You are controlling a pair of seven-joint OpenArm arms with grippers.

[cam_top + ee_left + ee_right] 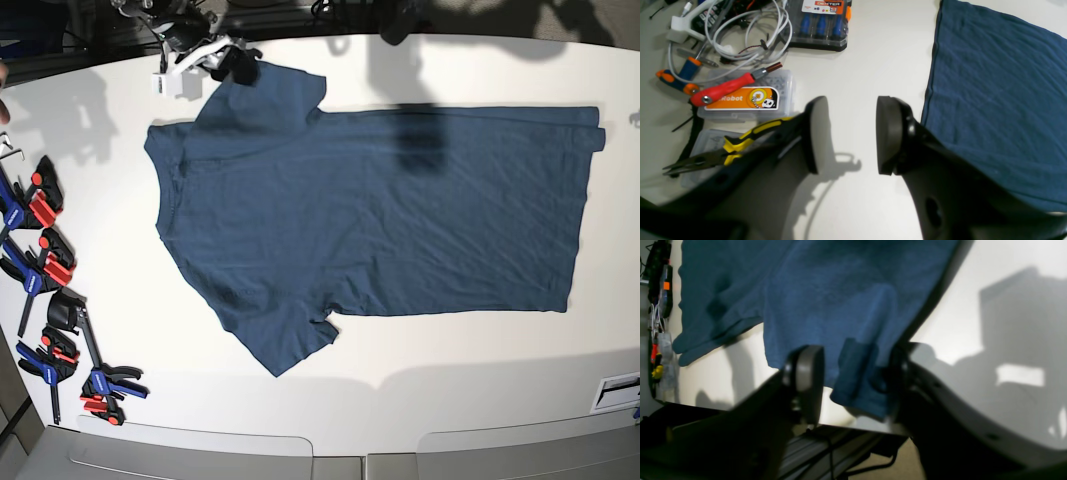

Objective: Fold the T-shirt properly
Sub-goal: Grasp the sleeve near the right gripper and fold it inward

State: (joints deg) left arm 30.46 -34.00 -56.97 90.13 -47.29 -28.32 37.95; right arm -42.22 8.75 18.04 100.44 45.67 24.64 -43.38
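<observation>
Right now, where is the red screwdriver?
In the left wrist view the red screwdriver is on the left, lying across a clear plastic box with an orange label, just below the tangle of white cables and above the yellow-handled pliers.

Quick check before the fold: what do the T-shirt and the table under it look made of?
T-shirt: soft matte navy knit, probably cotton; it lies limp with fine wrinkles and stitched hems, and its sleeve droops between the right gripper pads. Table: smooth, hard white surface, perhaps laminate or painted board; it shows crisp shadows and a faint sheen.
</observation>
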